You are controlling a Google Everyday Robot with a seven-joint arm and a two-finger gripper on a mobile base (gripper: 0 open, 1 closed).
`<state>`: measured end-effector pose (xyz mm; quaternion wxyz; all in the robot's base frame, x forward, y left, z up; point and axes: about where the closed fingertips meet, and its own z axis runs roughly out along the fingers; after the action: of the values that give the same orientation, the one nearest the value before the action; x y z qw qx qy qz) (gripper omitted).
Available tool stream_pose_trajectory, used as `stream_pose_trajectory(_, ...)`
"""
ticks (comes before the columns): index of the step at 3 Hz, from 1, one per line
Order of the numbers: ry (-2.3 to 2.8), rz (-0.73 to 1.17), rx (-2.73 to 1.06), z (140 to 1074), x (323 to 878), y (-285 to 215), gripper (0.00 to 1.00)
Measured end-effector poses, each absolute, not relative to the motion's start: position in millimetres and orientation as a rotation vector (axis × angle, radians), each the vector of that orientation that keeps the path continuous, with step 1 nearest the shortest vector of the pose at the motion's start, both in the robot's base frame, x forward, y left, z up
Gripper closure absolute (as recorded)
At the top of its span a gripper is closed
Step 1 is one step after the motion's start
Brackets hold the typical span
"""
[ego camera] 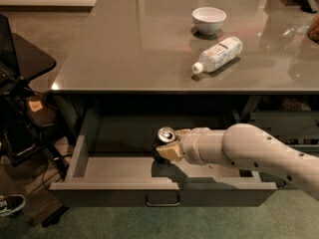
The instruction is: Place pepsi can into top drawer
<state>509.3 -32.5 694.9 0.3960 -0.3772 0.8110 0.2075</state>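
Inside the open top drawer, near its middle, the gripper is holding the pepsi can upright, its tan fingers clamping on the can's sides as the arm is reaching in from the right. Above, a white bottle is lying beside a bowl on the table.
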Motion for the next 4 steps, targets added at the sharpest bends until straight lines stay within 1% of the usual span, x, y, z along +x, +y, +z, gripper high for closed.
stream_pose_trajectory(1,2.056,0.526,-0.956,694.9,509.3,-32.5,1.0)
stream_pose_trajectory(2,2.055,0.526,-0.956,694.9,509.3,-32.4,0.87)
stream_pose_trajectory(4,2.055,0.526,-0.956,694.9,509.3,-32.4,0.4)
